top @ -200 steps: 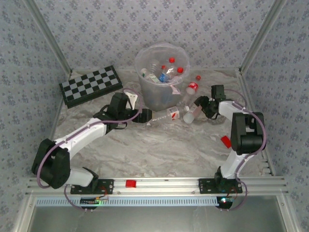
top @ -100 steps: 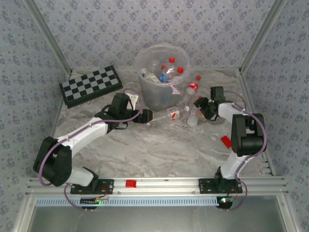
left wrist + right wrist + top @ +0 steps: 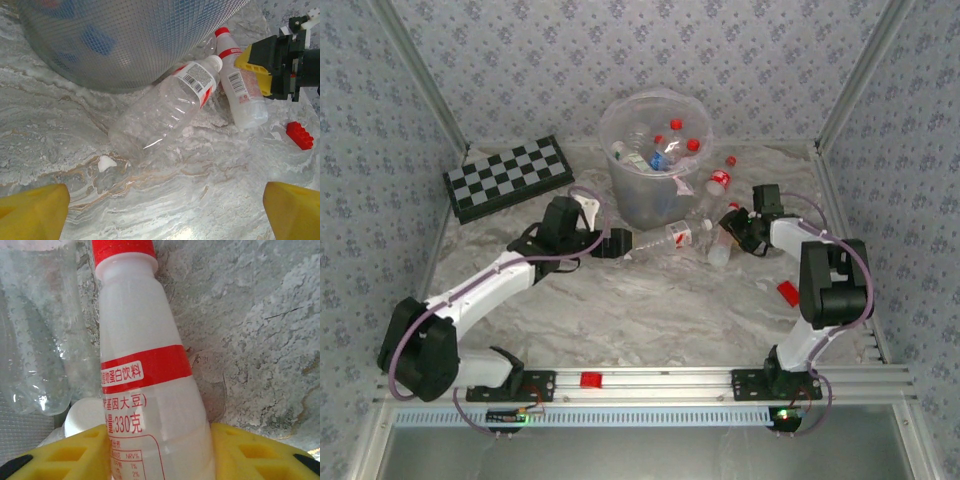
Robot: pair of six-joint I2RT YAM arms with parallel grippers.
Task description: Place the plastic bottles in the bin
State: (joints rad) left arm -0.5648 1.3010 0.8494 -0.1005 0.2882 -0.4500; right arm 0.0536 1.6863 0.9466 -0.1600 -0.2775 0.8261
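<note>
**A:** Which arm is sitting nearer its bottle?

**B:** The right one. The right gripper (image 3: 160, 450) is pinching the white bottle (image 3: 150, 390) across its body, with pads touching both sides. The bottle is lying on the table (image 3: 650, 310) at the bin's (image 3: 640, 190) 5 o'clock, cap pointing to 12 in the wrist view.

**A:** And the left?

**B:** The left gripper (image 3: 162, 212) is gaping wide and holding nothing. The clear bottle (image 3: 165, 115) is lying at its 12, long axis running 7 to 1, white cap toward the white bottle. I'm guessing a slight wrist twist is needed to cross it squarely.

**A:** What's hiding?

**B:** The frame is cutting off the white bottle's base, so I'm not telling whether it's off the table. A crumpled clear shape (image 3: 35, 340) at its 9 is hard to make out.
</note>
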